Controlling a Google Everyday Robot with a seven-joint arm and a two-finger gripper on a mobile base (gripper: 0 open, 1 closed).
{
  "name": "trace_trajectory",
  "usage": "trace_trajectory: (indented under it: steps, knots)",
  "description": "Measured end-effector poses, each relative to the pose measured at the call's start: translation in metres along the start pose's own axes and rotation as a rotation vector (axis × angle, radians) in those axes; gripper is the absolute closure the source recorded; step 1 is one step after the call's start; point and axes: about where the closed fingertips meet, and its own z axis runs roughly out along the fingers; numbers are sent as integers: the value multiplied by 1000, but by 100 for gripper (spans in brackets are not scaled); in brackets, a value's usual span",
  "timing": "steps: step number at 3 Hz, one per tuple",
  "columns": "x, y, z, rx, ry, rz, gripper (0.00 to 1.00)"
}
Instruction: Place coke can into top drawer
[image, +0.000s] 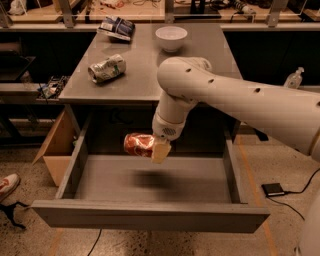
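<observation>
Claw (156, 148) with coke can (139, 144) above open top drawer (150, 216).

Gripper (158, 148), coke can (137, 144) above top drawer (150, 216)

Matt cream plastic gripper (159, 150) over matt grey top drawer (150, 215), clasping glossy red metal coke can (139, 144), shiny metal crumpled can (106, 68) up-left, glossy white bowl (171, 38) behind.

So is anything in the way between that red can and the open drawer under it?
Nothing visible. The gripper holds the coke can sideways right over the open top drawer, with only air between them.
</observation>
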Motion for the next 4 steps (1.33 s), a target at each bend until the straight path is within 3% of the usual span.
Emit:
trace_trajectory:
  steps: [2, 4]
  knots:
    - [-6, 6, 46, 13, 18, -46, 100]
    - [-7, 11, 76, -11, 38, -73, 100]
